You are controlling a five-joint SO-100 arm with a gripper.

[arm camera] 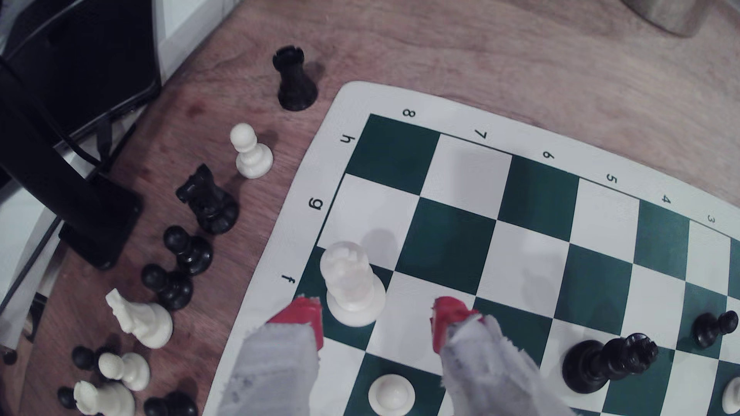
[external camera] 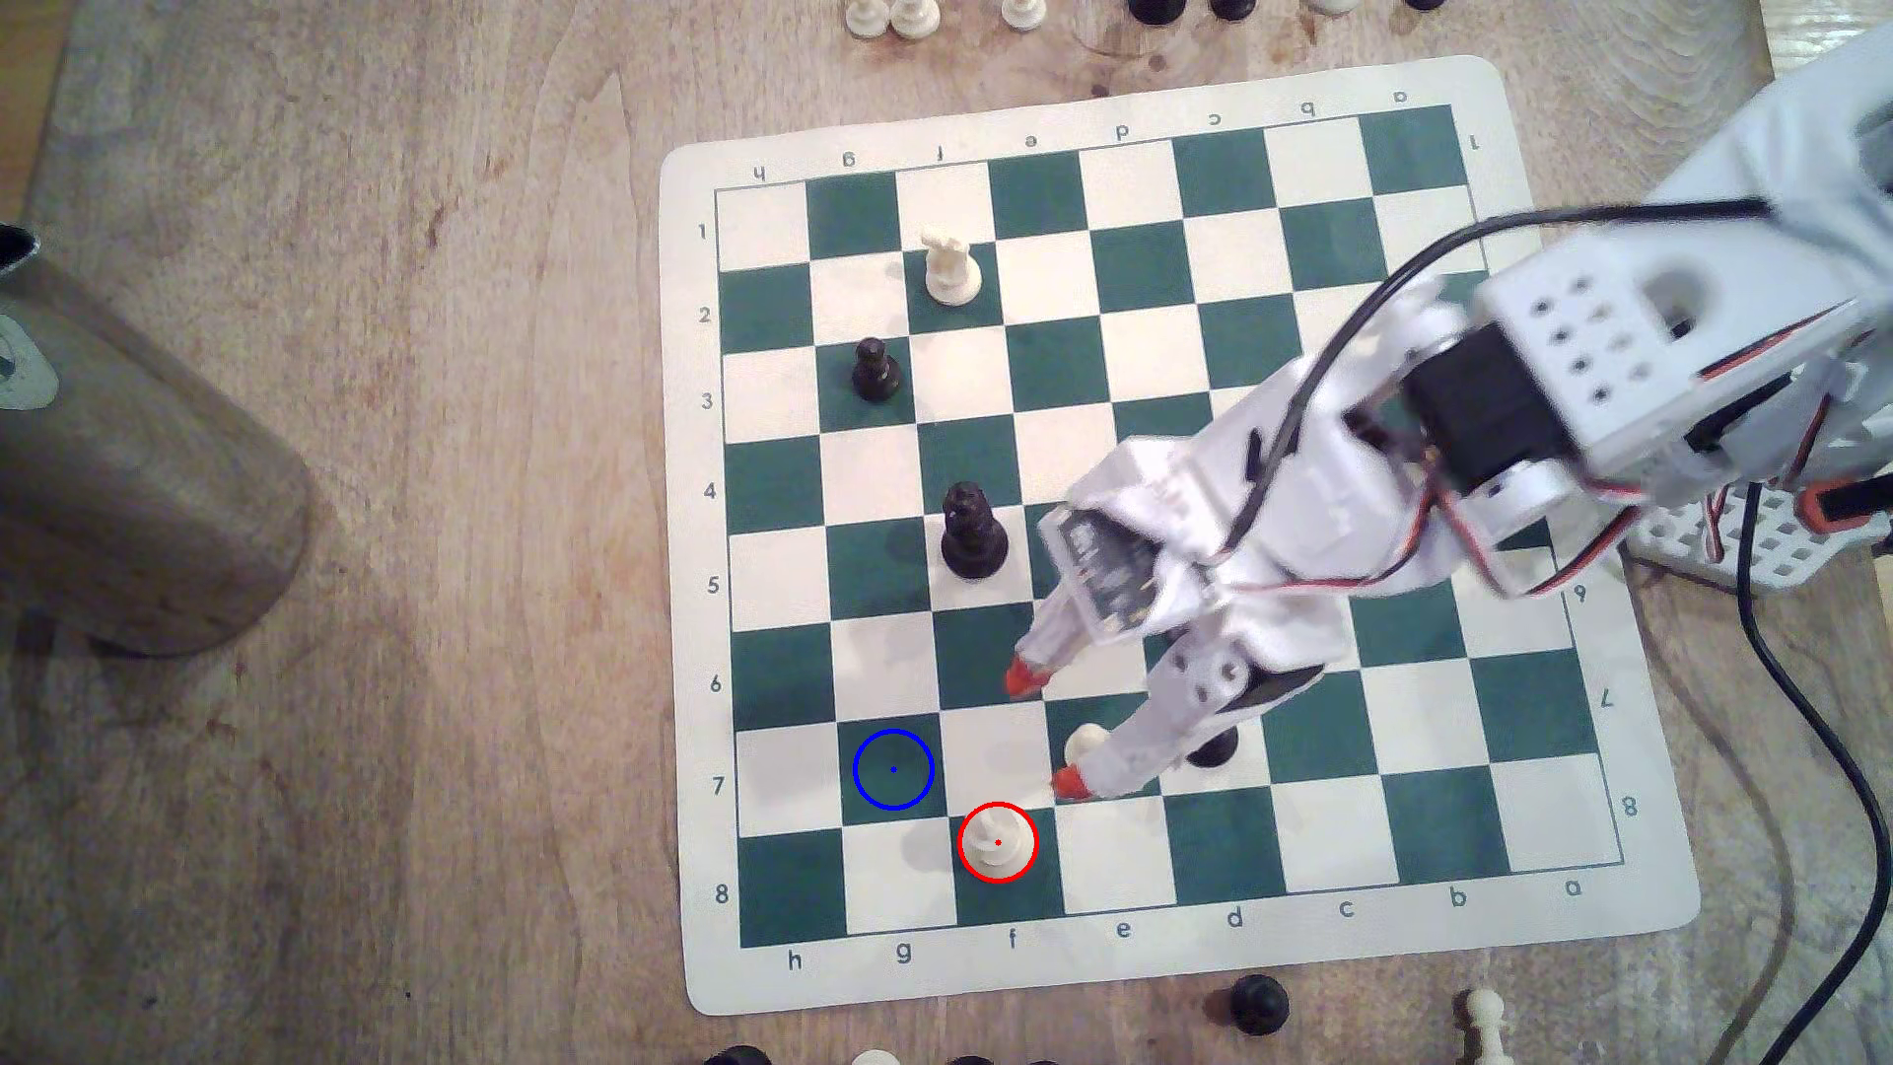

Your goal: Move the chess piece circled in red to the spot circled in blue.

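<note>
The chess piece (external camera: 997,842), cream-white with a wide round base, stands on a green square in the board's near row inside a red ring. The spot (external camera: 893,769) is the green square diagonally up towards the exterior view's left, marked by a blue ring and dot, with nothing on it. My gripper (external camera: 1047,730) hovers open just up and to the exterior view's right of the piece, its red fingertips (external camera: 1070,783) spread wide. In the wrist view the piece (arm camera: 350,284) stands upright just beyond the open gripper (arm camera: 376,320), close to one red fingertip (arm camera: 304,316) and untouched.
A white pawn (external camera: 1086,742) and a black piece (external camera: 1214,750) sit partly hidden under my fingers. A tall black piece (external camera: 971,533), a black pawn (external camera: 876,369) and a white knight (external camera: 951,268) stand farther up the board. Spare pieces (arm camera: 188,248) crowd the table beside the mat (external camera: 707,963).
</note>
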